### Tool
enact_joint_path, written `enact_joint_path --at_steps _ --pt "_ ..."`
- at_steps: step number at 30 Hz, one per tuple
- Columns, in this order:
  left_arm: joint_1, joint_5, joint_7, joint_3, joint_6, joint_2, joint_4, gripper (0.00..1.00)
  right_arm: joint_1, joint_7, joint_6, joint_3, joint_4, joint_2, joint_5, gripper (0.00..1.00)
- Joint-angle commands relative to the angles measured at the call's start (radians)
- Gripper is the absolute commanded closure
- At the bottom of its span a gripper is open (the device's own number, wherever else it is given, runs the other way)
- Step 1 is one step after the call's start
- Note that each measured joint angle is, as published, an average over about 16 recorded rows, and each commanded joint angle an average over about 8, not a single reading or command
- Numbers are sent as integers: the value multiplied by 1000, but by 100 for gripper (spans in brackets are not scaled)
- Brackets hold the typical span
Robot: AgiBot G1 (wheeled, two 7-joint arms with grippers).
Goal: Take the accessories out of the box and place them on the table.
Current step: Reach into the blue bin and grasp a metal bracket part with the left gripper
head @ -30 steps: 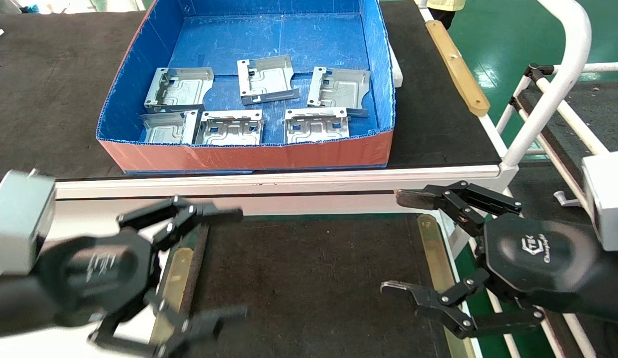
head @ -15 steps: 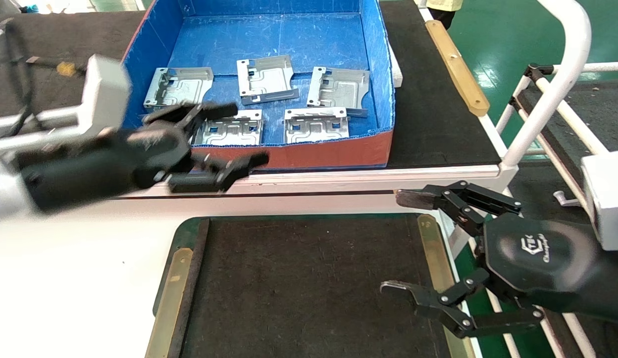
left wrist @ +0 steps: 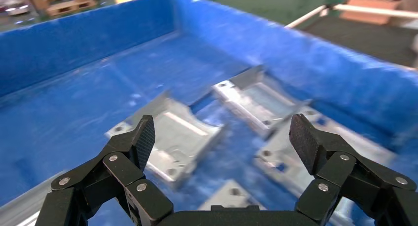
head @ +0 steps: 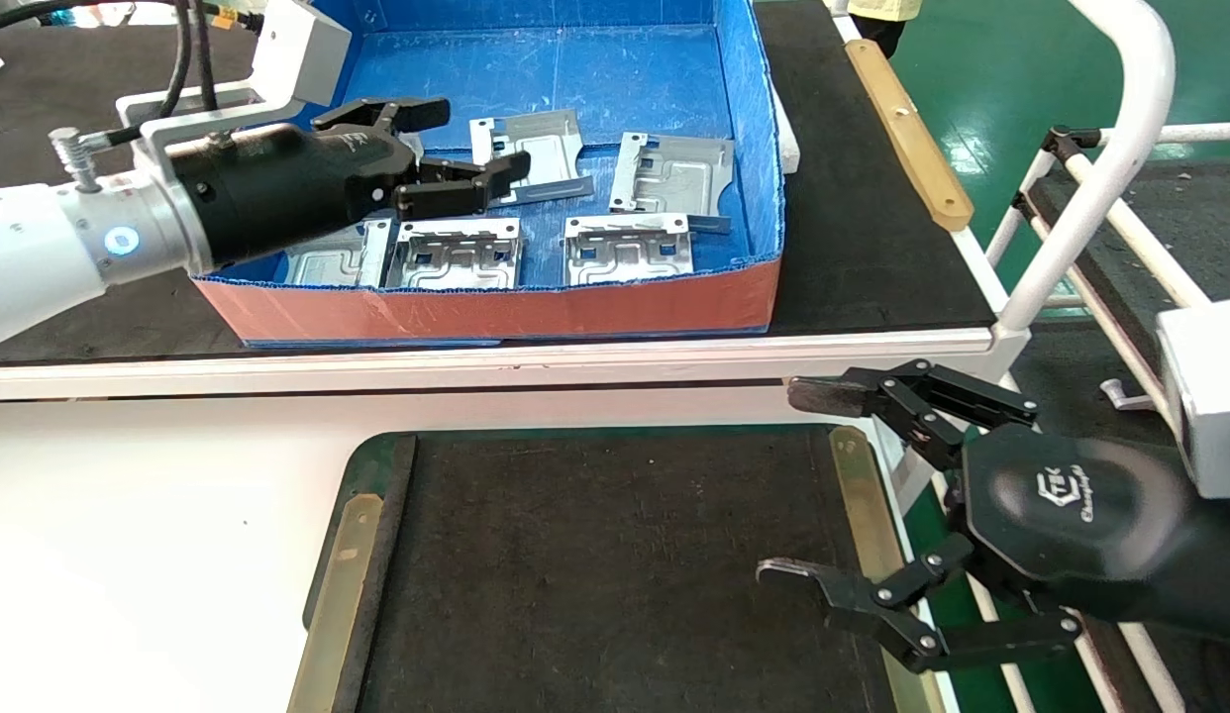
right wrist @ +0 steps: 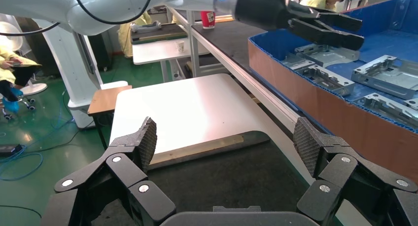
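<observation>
Change since half a second ago: my left gripper has gone from the box's front wall to over the box interior, at 10 o'clock in the head view; fingers spread apart, holding nothing. It now hangs above the back-left plate, hiding most of it.

Right gripper: unchanged, parked at 4 o'clock beside the mat's right edge, fingers wide apart, empty.

Box contents: accessories, silvery stamped plates, all on the blue floor. Visible: back-middle plate, back-right plate, front-left plate partly under my arm, front-middle plate, front-right plate.

Box location: on the black-matted bench, at 12 o'clock.

Table: dark mat at 6 o'clock, bare.
</observation>
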Motion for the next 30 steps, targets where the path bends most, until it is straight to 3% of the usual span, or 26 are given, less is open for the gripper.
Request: enact_joint_path --at_steps 1,15,30 --pt "-19 36 -18 15 -39 15 21 0 0 0 0 0 0 0 0 0" --pt "-117 246 -196 115 -247 146 177 0 0 0 0 0 0 0 0 0" --pt "-167 375 -327 178 -361 246 290 0 0 0 0 0 0 0 0 0"
